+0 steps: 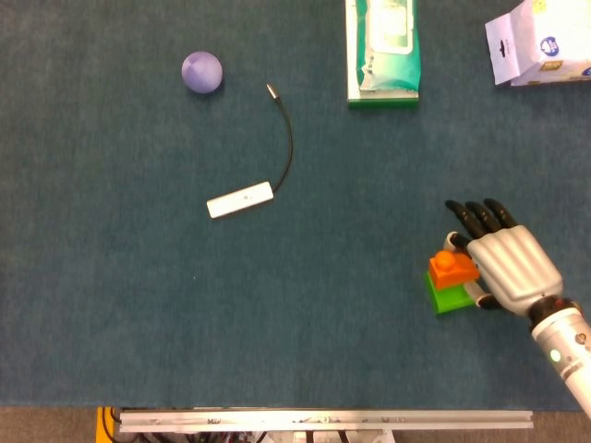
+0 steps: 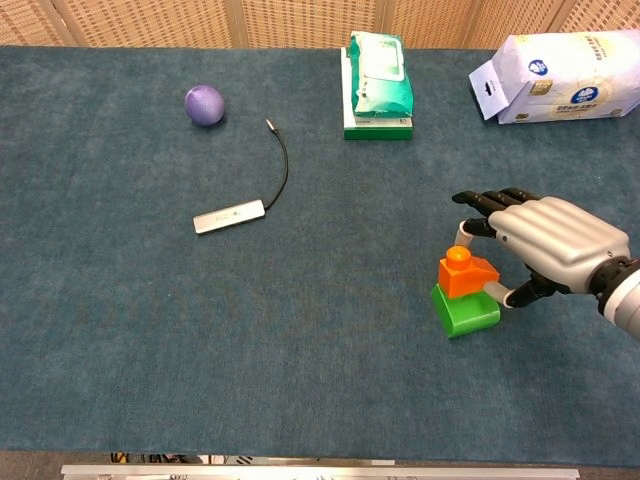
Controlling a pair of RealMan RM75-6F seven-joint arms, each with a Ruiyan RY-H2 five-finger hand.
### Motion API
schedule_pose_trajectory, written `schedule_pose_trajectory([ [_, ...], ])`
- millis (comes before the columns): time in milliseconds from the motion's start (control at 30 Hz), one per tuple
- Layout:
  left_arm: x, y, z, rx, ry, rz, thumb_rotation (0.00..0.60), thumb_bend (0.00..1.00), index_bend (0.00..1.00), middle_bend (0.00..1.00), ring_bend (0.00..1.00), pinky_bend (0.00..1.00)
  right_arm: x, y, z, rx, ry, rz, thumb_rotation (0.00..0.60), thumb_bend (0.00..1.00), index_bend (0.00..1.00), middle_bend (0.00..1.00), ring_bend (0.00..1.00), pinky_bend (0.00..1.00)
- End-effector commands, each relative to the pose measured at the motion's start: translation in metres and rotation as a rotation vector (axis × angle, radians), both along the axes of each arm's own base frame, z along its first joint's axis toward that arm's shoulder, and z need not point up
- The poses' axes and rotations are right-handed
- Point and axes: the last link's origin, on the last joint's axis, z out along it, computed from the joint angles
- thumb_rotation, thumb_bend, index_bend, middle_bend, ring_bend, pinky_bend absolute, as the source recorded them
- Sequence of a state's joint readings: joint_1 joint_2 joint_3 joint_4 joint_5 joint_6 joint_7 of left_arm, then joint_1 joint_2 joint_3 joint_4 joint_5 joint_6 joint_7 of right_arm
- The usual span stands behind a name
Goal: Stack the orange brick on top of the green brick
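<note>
The orange brick point(image 1: 452, 269) point(image 2: 467, 274) is held askew on top of the green brick point(image 1: 450, 296) point(image 2: 462, 311) at the right of the table. My right hand point(image 1: 511, 267) point(image 2: 552, 243) is just to the right of the stack. It pinches the orange brick between a fingertip point(image 2: 466, 229) behind it and the thumb point(image 2: 497, 292) at its near right corner, while the other fingers stay spread. My left hand is in neither view.
A purple ball point(image 1: 201, 71) lies far left, and a white dongle with a black cable point(image 1: 241, 199) lies mid-table. A green wipes pack point(image 1: 382, 48) and a white bag point(image 1: 539, 43) sit along the far edge. Teal cloth covers the table.
</note>
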State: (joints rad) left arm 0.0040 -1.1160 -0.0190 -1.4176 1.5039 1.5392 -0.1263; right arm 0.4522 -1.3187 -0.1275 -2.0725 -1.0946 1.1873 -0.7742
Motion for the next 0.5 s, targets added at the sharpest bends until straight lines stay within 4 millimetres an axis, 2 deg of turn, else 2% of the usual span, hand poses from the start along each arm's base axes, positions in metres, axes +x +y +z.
schedule_pose_trajectory([
  [33,0.0,0.0,0.0,0.0,0.0,-0.002,0.6,0.0,0.54,0.5,0.45,0.55,0.0,0.003,0.002,0.002,-0.01,0.0,0.6,0.31,0.35,0.05,0.0,0.0],
  [500,0.003,0.001,-0.002,-0.006,0.0,-0.007,0.6,0.0,0.54,0.51,0.45,0.55,-0.005,0.013,0.011,0.004,-0.035,0.0,0.6,0.31,0.35,0.05,0.0,0.0],
])
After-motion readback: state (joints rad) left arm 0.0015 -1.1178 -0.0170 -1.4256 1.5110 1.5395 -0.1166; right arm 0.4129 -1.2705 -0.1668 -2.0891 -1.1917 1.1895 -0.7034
